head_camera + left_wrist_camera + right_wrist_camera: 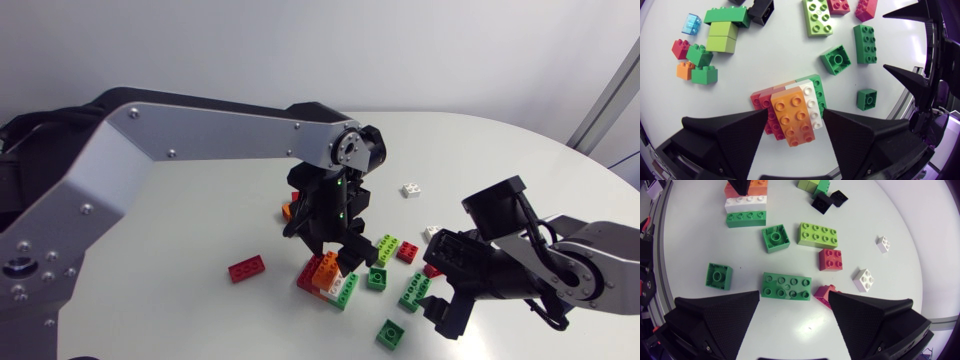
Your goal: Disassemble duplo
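Head view: my left gripper (335, 262) sits lower-centre of frame on the duplo stack (327, 282); right gripper (447, 308) hangs lower right, nr loose bricks. Left wrist view: my fingers (740, 135) look pressed on the stack from 2 sides, red layer one side, white/green the other, orange brick (794, 117) on top between them. I'd pin the base flat, no lifting, & have the other arm tilt the orange off, not pull straight. Right wrist view: that gripper's fingers are wide apart & empty, a long green brick (786, 286) on the table betw. them. The stack is well ahead, so the arm must travel first.
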`<state>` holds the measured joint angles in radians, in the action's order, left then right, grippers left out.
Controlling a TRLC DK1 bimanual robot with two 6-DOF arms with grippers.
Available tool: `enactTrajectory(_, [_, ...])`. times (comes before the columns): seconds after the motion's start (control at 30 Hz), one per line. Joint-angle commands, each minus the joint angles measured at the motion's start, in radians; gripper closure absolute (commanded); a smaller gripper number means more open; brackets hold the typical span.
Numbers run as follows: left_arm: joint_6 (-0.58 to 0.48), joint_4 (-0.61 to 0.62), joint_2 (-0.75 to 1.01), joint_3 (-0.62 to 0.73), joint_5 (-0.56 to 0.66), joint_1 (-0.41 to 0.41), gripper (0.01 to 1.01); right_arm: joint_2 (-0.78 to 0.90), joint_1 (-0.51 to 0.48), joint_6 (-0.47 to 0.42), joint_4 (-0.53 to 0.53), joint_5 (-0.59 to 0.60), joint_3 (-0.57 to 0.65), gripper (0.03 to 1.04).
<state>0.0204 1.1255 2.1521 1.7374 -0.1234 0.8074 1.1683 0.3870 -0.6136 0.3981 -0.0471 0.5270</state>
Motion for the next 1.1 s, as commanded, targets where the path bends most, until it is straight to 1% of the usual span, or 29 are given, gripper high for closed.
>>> enactTrajectory(0.0, [0.029, 0.0, 0.035, 0.01, -0.004, 0.007, 0.267, -0.006, 0.012, 0.014, 0.021, 0.009, -0.019, 0.07])
enactTrajectory(0.07, [0.03, -0.003, 0.038, 0.004, -0.004, 0.006, 0.269, -0.007, 0.012, 0.012, 0.021, 0.009, -0.022, 0.07])
enactTrajectory(0.1, [0.032, -0.006, 0.038, -0.001, -0.004, 0.006, 0.311, -0.009, 0.012, 0.012, 0.021, 0.009, -0.024, 0.07])
enactTrajectory(0.2, [0.038, -0.015, 0.034, -0.01, -0.009, 0.004, 0.575, -0.009, 0.01, 0.009, 0.019, 0.009, -0.025, 0.07])
enactTrajectory(0.23, [0.038, -0.015, 0.032, -0.009, -0.009, 0.001, 0.641, -0.009, 0.01, 0.009, 0.019, 0.009, -0.025, 0.07])
enactTrajectory(0.37, [0.038, -0.015, 0.028, -0.022, -0.009, 0.004, 0.666, -0.007, 0.01, 0.008, 0.018, 0.009, -0.025, 0.07])
enactTrajectory(0.47, [0.038, -0.015, 0.025, -0.029, -0.009, 0.004, 0.666, -0.004, 0.01, 0.008, 0.013, 0.009, -0.032, 0.07])
enactTrajectory(0.67, [0.006, -0.012, 0.023, -0.029, -0.009, 0.009, 0.68, -0.007, 0.01, 0.006, 0.015, 0.009, -0.032, 0.07])
enactTrajectory(0.73, [-0.025, -0.02, 0.017, -0.022, 0.002, 0.015, 0.682, -0.013, 0.01, 0.006, 0.015, 0.009, -0.032, 0.07])
enactTrajectory(0.9, [-0.152, -0.072, -0.044, -0.038, 0.031, 0.021, 0.687, -0.062, 0.01, 0.006, 0.028, -0.004, -0.025, 0.07])
enactTrajectory(1.07, [-0.278, -0.075, -0.107, -0.072, 0.031, 0.006, 0.687, -0.104, 0.012, 0.011, 0.044, -0.031, -0.01, 0.07])
